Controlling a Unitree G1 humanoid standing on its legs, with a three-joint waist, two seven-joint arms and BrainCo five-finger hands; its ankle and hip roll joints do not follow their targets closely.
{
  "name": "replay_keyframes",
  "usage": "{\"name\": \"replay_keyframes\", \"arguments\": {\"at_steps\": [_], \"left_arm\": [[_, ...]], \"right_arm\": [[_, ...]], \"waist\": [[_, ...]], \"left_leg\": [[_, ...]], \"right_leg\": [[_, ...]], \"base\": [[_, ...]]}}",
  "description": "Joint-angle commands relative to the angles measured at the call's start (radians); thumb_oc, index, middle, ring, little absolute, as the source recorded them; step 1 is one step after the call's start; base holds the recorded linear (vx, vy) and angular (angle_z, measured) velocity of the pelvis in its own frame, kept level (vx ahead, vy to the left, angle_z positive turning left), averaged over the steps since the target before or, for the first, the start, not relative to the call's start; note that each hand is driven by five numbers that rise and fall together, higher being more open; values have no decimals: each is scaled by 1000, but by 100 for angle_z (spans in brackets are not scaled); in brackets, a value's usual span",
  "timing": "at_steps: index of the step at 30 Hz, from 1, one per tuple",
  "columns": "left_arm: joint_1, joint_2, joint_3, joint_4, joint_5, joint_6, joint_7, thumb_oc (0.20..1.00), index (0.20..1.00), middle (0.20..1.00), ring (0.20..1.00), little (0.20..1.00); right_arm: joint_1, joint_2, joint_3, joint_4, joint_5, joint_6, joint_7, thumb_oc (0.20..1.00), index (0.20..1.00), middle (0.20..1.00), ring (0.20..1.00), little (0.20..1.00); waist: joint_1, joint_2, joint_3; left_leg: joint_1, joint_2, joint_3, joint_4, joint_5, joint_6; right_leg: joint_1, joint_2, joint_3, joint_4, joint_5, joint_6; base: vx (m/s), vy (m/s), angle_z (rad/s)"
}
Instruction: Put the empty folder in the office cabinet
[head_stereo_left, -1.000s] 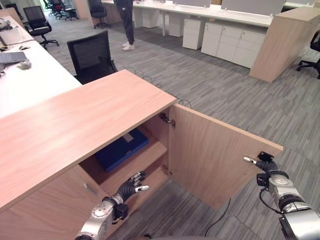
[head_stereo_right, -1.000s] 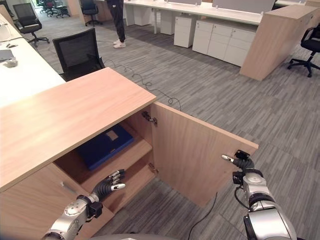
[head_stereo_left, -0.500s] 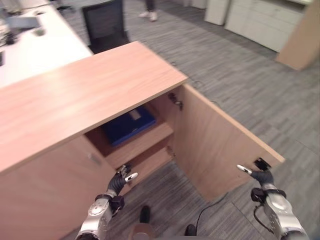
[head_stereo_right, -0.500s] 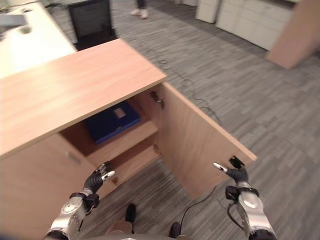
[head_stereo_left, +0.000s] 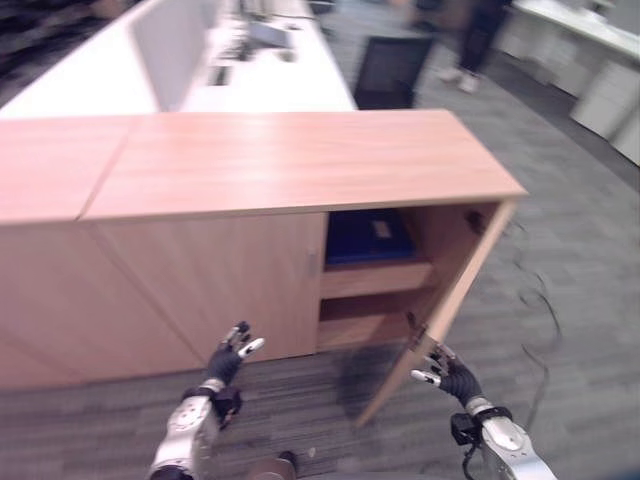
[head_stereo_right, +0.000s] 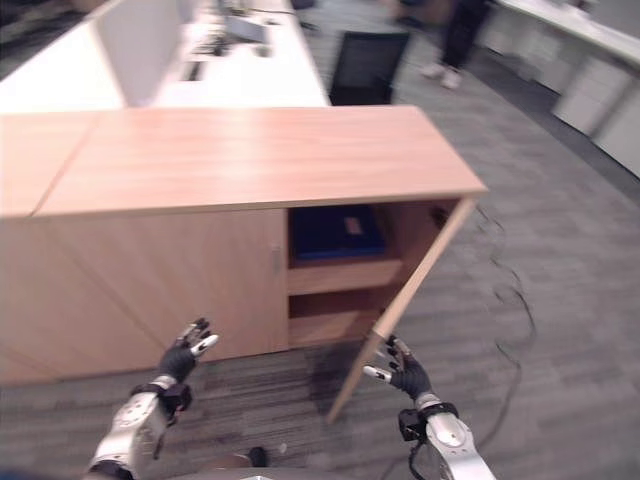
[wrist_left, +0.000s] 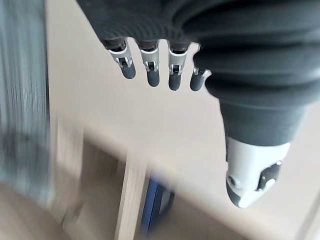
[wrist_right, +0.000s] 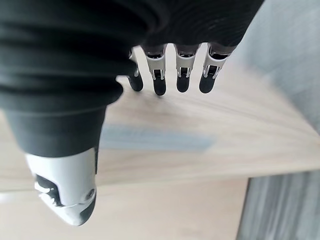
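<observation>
- Your left hand hangs free before the shut left door, fingers straight, holding nothing.
- Your right hand is spread and empty just beside the open door; contact is unclear.
- The blue folder lies flat on the office cabinet upper shelf.
- An office chair and a person stand beyond.

head stereo downward, wrist cameras close
</observation>
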Motion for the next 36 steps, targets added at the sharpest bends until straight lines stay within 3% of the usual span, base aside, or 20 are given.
{"name": "replay_keyframes", "arguments": {"at_steps": [1,2,3,7,8,10,15,18,19,26,36], "left_arm": [[-62,11,-54,-47,26,-48,-16,1000,1000,1000,1000,1000],[-70,12,-64,-36,26,-51,-23,1000,1000,1000,1000,1000],[-73,12,-68,-32,28,-52,-28,1000,1000,1000,1000,1000],[-76,10,-84,-13,52,-55,-36,1000,1000,1000,1000,1000],[-81,8,-91,0,73,-55,-41,1000,1000,1000,1000,1000],[-78,4,-90,4,77,-54,-44,1000,1000,1000,1000,1000],[-36,1,-91,2,70,-53,-73,1000,1000,1000,1000,1000],[-17,20,-100,0,66,-52,-95,1000,1000,1000,1000,1000],[-4,38,-108,-3,52,-48,-114,1000,1000,1000,1000,1000],[24,85,-132,-43,24,-33,-157,1000,1000,1000,1000,1000],[46,98,-140,-39,16,-31,-177,1000,1000,1000,1000,1000]], "right_arm": [[-137,46,30,-56,-35,-78,42,1000,1000,1000,1000,1000],[-134,44,28,-60,-33,-80,43,1000,1000,1000,1000,1000],[-130,42,28,-63,-31,-80,47,1000,1000,1000,1000,1000],[-128,27,30,-71,-41,-81,50,1000,1000,1000,1000,1000],[-122,23,19,-67,-45,-81,48,1000,1000,1000,1000,1000],[-121,20,13,-61,-49,-80,47,1000,1000,1000,1000,1000],[-168,-24,-97,82,-15,-104,-15,1000,1000,1000,1000,1000],[-236,-82,-166,221,4,-110,-63,1000,1000,1000,1000,1000],[-299,-142,-191,331,24,-102,-83,1000,1000,1000,1000,1000],[-468,-273,-211,605,86,-72,-96,1000,1000,1000,1000,1000],[-550,-373,-178,777,102,-38,-51,1000,1000,1000,1000,1000]], "waist": [[-9,25,39],[-18,33,36],[-24,41,30],[-42,49,14],[-52,42,4],[-53,39,0],[-1,18,-51],[25,11,-71],[44,7,-77],[82,3,-86],[93,7,-89]], "left_leg": [[105,32,-75,-133,12,-70],[110,31,-82,-152,21,-64],[106,33,-82,-165,30,-59],[111,28,-67,-222,58,-61],[115,17,-54,-231,58,-63],[124,19,-49,-233,53,-69],[147,37,-27,-237,53,-98],[152,49,-25,-237,52,-110],[156,54,-28,-237,53,-117],[162,56,-35,-237,58,-131],[158,61,-42,-237,67,-148]], "right_leg": [[-95,-4,307,65,125,45],[-96,37,383,35,84,52],[-99,62,412,3,46,62],[-123,102,424,-82,50,79],[-118,118,429,-116,56,97],[-106,114,414,-127,63,99],[-10,96,321,-189,72,103],[30,100,292,-216,63,103],[42,101,280,-215,59,103],[61,112,252,-218,46,97],[64,118,212,-218,46,84]], "base": [[-17,101,90],[5,112,116],[41,81,104],[108,25,86],[114,-16,118],[97,-29,159],[90,-51,71],[74,-68,27],[37,-59,24],[19,-56,7],[1,-51,23]]}}
